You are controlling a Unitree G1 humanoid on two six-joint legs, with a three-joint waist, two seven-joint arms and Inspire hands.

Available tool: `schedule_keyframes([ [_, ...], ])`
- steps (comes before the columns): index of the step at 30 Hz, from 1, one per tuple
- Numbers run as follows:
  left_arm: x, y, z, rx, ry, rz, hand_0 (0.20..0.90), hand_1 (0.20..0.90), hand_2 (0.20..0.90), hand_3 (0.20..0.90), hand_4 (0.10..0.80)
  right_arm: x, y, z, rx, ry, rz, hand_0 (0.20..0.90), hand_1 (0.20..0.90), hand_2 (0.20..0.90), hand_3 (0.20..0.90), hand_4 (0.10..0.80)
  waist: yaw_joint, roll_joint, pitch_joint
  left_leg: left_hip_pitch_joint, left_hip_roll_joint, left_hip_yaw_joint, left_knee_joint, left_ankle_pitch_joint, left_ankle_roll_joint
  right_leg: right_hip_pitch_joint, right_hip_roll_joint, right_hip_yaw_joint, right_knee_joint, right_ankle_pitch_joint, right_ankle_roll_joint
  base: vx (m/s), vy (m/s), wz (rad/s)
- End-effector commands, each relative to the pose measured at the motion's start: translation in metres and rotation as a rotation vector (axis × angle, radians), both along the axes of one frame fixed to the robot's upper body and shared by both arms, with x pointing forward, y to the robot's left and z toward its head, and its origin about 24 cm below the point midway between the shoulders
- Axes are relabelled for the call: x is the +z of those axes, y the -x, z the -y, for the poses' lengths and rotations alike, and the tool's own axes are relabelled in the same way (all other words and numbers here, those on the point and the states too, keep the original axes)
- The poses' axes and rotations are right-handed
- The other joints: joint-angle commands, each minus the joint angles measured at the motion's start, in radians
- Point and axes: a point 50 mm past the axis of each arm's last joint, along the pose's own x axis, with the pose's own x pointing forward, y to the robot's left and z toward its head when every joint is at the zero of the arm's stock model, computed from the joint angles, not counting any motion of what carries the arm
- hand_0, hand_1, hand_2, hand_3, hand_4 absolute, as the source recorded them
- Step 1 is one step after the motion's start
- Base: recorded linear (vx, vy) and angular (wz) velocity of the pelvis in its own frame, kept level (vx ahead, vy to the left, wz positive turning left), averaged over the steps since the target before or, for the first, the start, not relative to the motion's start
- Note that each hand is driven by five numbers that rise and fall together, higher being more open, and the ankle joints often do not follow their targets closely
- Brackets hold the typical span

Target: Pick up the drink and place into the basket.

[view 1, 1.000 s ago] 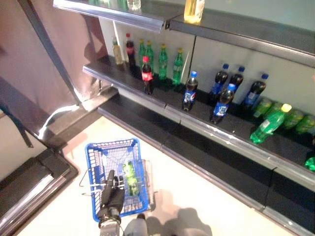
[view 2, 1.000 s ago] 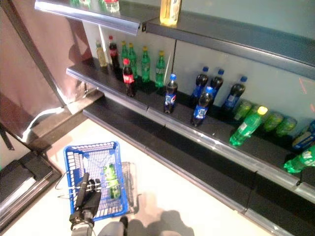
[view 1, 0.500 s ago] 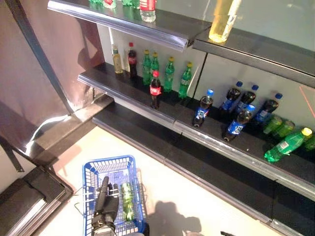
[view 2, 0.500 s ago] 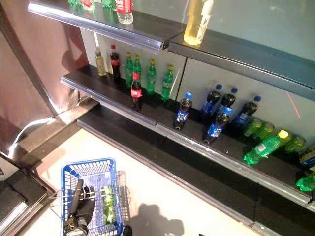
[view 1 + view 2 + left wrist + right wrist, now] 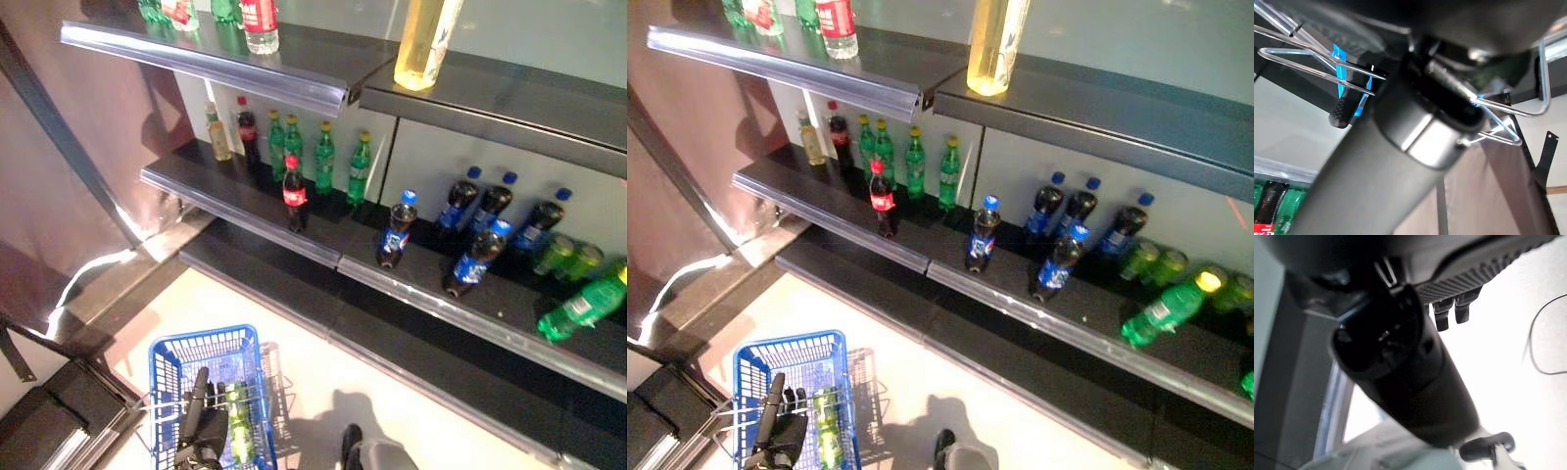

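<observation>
One green plastic drink bottle [image 5: 235, 436] lies in blue wire basket [image 5: 167, 360]; my left hand [image 5: 203, 431] grips its handles; right hand's open and empty.

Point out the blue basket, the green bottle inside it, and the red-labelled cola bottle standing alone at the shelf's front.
blue basket [image 5: 201, 344]: left eye view, far rim.
green bottle [image 5: 236, 431]: left eye view, body.
cola bottle [image 5: 294, 192]: left eye view, label.

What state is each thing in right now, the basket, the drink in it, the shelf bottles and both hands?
blue basket: on the floor, handles up, held by the left hand.
green bottle: lying inside the basket.
left hand: curled round the basket's wire handles.
right hand: open and empty.
red-label cola bottle: upright on the middle shelf.
green bottle with yellow cap: lying on its side.
</observation>
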Motion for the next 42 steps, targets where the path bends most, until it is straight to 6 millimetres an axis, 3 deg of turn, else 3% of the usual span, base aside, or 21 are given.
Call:
schedule_keyframes([
  [1, 0.045, -0.064, 0.015, -0.112, -0.062, 0.398, 0.300, 0.300, 0.300, 0.200, 0.100, 0.008, -0.023, 0.019, 0.107, 0.072, 0.066, 0.900, 0.900, 0.900, 0.900, 0.800, 0.023, 0.006, -0.030, -0.184, -0.051, 0.004, 0.274, 0.266, 0.014, 0.155, -0.002, -0.004, -0.127, 0.120, 0.012, 0.232, 0.058, -0.46],
  [4, 0.043, -0.059, 0.014, -0.112, -0.059, 0.388, 0.300, 0.300, 0.300, 0.200, 0.100, 0.010, -0.031, 0.022, 0.113, 0.080, 0.092, 0.900, 0.900, 0.900, 0.900, 0.800, 0.036, 0.003, -0.023, -0.146, 0.007, -0.021, 0.051, 0.249, 0.035, 0.170, 0.009, 0.057, -0.139, 0.108, 0.021, 0.237, 0.111, -0.72],
  [5, 0.041, -0.056, 0.013, -0.112, -0.063, 0.382, 0.300, 0.300, 0.300, 0.200, 0.100, 0.012, -0.037, 0.025, 0.135, 0.080, 0.111, 0.900, 0.900, 0.900, 0.900, 0.800, 0.044, 0.010, -0.020, -0.107, 0.048, -0.040, -0.147, 0.256, 0.037, 0.182, 0.019, 0.086, -0.144, 0.094, 0.026, 0.184, 0.128, -0.50],
  [6, 0.041, -0.056, 0.012, -0.112, -0.063, 0.381, 0.300, 0.300, 0.300, 0.200, 0.100, 0.012, -0.038, 0.025, 0.136, 0.081, 0.114, 0.900, 0.900, 0.900, 0.900, 0.800, 0.045, 0.009, -0.021, -0.103, 0.049, -0.041, -0.167, 0.262, 0.037, 0.182, 0.018, 0.089, -0.144, 0.094, 0.027, 0.324, 0.228, -0.63],
  [7, 0.038, -0.049, 0.009, -0.081, -0.055, 0.366, 0.300, 0.300, 0.300, 0.200, 0.100, 0.013, -0.042, 0.026, 0.155, 0.083, 0.134, 0.900, 0.900, 0.900, 0.900, 0.800, 0.055, 0.021, -0.022, -0.094, 0.087, -0.094, -0.368, 0.303, 0.027, 0.190, 0.029, 0.121, -0.144, 0.081, 0.030, 0.220, 0.154, -0.48],
  [8, 0.036, -0.047, 0.009, -0.070, -0.050, 0.360, 0.300, 0.300, 0.300, 0.200, 0.100, 0.014, -0.044, 0.026, 0.157, 0.082, 0.140, 0.900, 0.900, 0.900, 0.900, 0.800, 0.059, 0.022, -0.020, -0.090, 0.096, -0.103, -0.401, 0.316, 0.024, 0.194, 0.030, 0.129, -0.143, 0.077, 0.030, 0.317, 0.254, -0.67],
  [9, 0.031, -0.039, 0.007, -0.048, -0.036, 0.349, 0.300, 0.300, 0.300, 0.200, 0.100, 0.015, -0.047, 0.026, 0.154, 0.078, 0.166, 0.900, 0.900, 0.900, 0.900, 0.800, 0.065, 0.025, -0.012, -0.099, 0.129, -0.143, -0.453, 0.358, 0.014, 0.200, 0.031, 0.157, -0.127, 0.056, 0.026, 0.169, 0.169, -0.66],
  [10, 0.030, -0.037, 0.007, -0.043, -0.037, 0.347, 0.300, 0.300, 0.300, 0.200, 0.100, 0.015, -0.049, 0.025, 0.160, 0.076, 0.176, 0.900, 0.900, 0.900, 0.900, 0.800, 0.066, 0.025, -0.010, -0.098, 0.130, -0.150, -0.456, 0.351, 0.014, 0.199, 0.026, 0.159, -0.120, 0.050, 0.027, 0.229, 0.269, -0.84],
  [11, 0.026, -0.034, 0.011, -0.049, -0.043, 0.322, 0.300, 0.300, 0.300, 0.200, 0.100, 0.016, -0.053, 0.023, 0.177, 0.072, 0.211, 0.900, 0.900, 0.900, 0.900, 0.800, 0.058, 0.026, -0.012, -0.061, 0.129, -0.122, -0.468, 0.295, 0.017, 0.198, 0.000, 0.135, -0.115, 0.041, 0.038, 0.170, 0.235, -0.77],
  [15, 0.025, -0.036, 0.008, -0.057, -0.046, 0.289, 0.300, 0.300, 0.300, 0.200, 0.100, 0.016, -0.052, 0.019, 0.177, 0.067, 0.223, 0.900, 0.900, 0.900, 0.900, 0.800, 0.045, 0.029, -0.017, -0.028, 0.116, -0.115, -0.456, 0.264, 0.017, 0.199, -0.023, 0.121, -0.096, 0.037, 0.051, 0.125, 0.153, -0.60],
  [16, 0.027, -0.039, -0.002, -0.028, -0.058, 0.294, 0.300, 0.300, 0.300, 0.200, 0.100, 0.015, -0.048, 0.013, 0.208, 0.036, 0.251, 0.900, 0.900, 0.900, 0.900, 0.800, 0.029, 0.038, -0.031, 0.026, 0.096, -0.104, -0.477, 0.230, 0.026, 0.201, -0.055, 0.106, -0.090, 0.040, 0.076, 0.304, 0.303, -0.63],
  [18, 0.029, -0.039, -0.009, -0.013, -0.068, 0.285, 0.300, 0.300, 0.300, 0.200, 0.100, 0.017, -0.052, 0.007, 0.250, 0.013, 0.289, 0.900, 0.900, 0.900, 0.900, 0.800, 0.028, 0.041, -0.039, 0.053, 0.085, -0.096, -0.487, 0.215, 0.034, 0.203, -0.076, 0.100, -0.098, 0.050, 0.095, 0.202, 0.169, -0.27],
  [22, 0.032, -0.040, -0.015, 0.012, -0.079, 0.287, 0.300, 0.300, 0.300, 0.200, 0.100, 0.024, -0.071, -0.008, 0.324, -0.014, 0.364, 0.900, 0.900, 0.900, 0.900, 0.800, 0.045, 0.040, -0.040, 0.068, 0.084, -0.068, -0.475, 0.193, 0.042, 0.202, -0.130, 0.048, -0.081, 0.055, 0.125, 0.022, 0.016, -0.30],
  [23, 0.035, -0.040, -0.018, 0.037, -0.083, 0.298, 0.300, 0.300, 0.300, 0.200, 0.100, 0.031, -0.087, -0.018, 0.367, -0.030, 0.406, 0.900, 0.900, 0.900, 0.900, 0.800, 0.067, 0.038, -0.041, 0.068, 0.090, -0.043, -0.471, 0.187, 0.043, 0.209, -0.161, -0.003, -0.077, 0.060, 0.140, -0.069, -0.051, -0.34],
  [24, 0.036, -0.040, -0.018, 0.043, -0.081, 0.302, 0.300, 0.300, 0.300, 0.200, 0.100, 0.035, -0.094, -0.022, 0.389, -0.035, 0.426, 0.900, 0.900, 0.900, 0.900, 0.800, 0.076, 0.037, -0.042, 0.068, 0.092, -0.034, -0.471, 0.185, 0.044, 0.212, -0.165, -0.015, -0.084, 0.061, 0.143, -0.088, -0.089, -0.54],
  [31, 0.038, -0.040, -0.014, 0.042, -0.077, 0.290, 0.300, 0.300, 0.300, 0.200, 0.100, 0.060, -0.125, -0.041, 0.477, -0.088, 0.541, 0.900, 0.900, 0.900, 0.900, 0.800, 0.103, 0.023, -0.051, 0.052, 0.117, -0.042, -0.467, 0.201, 0.020, 0.243, -0.134, -0.034, -0.131, 0.060, 0.123, -0.056, -0.156, -0.07],
  [37, 0.042, -0.043, -0.004, 0.012, -0.079, 0.333, 0.300, 0.300, 0.300, 0.200, 0.100, 0.067, -0.131, -0.039, 0.478, -0.086, 0.572, 0.900, 0.900, 0.900, 0.900, 0.800, 0.131, 0.042, -0.032, -0.015, 0.167, -0.081, -0.506, 0.288, -0.029, 0.239, -0.083, -0.095, -0.149, 0.054, 0.084, -0.154, -0.182, 0.35],
  [40, 0.040, -0.039, 0.002, 0.003, -0.053, 0.334, 0.300, 0.300, 0.300, 0.200, 0.100, 0.066, -0.133, -0.035, 0.468, -0.060, 0.565, 0.900, 0.900, 0.900, 0.900, 0.800, 0.142, 0.045, -0.019, -0.053, 0.170, -0.094, -0.506, 0.321, -0.039, 0.242, -0.067, -0.097, -0.168, 0.064, 0.078, -0.187, -0.025, 0.53],
  [42, 0.036, -0.036, 0.006, 0.015, -0.034, 0.327, 0.300, 0.300, 0.300, 0.200, 0.100, 0.067, -0.136, -0.030, 0.454, -0.050, 0.552, 0.900, 0.900, 0.900, 0.900, 0.800, 0.146, 0.033, -0.015, -0.036, 0.154, -0.092, -0.481, 0.300, -0.025, 0.238, -0.075, -0.097, -0.179, 0.074, 0.076, -0.166, 0.054, 0.25],
])
